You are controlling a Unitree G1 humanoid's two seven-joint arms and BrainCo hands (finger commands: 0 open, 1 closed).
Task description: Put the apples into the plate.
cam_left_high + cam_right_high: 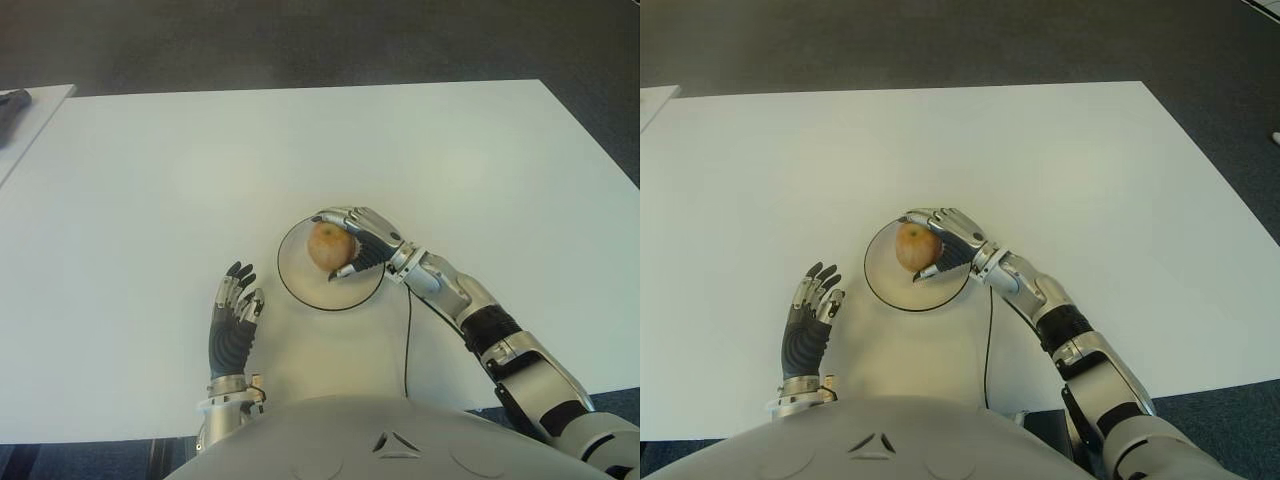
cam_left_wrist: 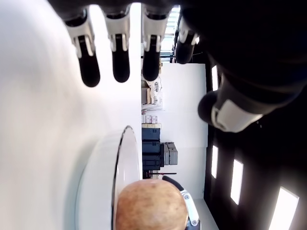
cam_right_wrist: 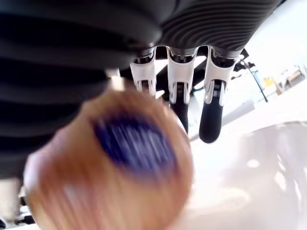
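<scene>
The apple (image 1: 328, 246) is being held over the plate (image 1: 292, 283) by the right hand (image 1: 356, 240) — fingers curled round it, apparently for setting down. The left hand (image 1: 234, 315) is being kept open beside the plate's left — idle, holding nothing.

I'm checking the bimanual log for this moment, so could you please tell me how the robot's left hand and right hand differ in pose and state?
The right hand is curled around the apple over the plate; the left hand holds nothing. The right hand's fingers wrap the fruit; the left hand's fingers are straight and spread. The right hand is above the plate; the left hand shows beside it, on the plate's left. Both are over the white table.
</scene>
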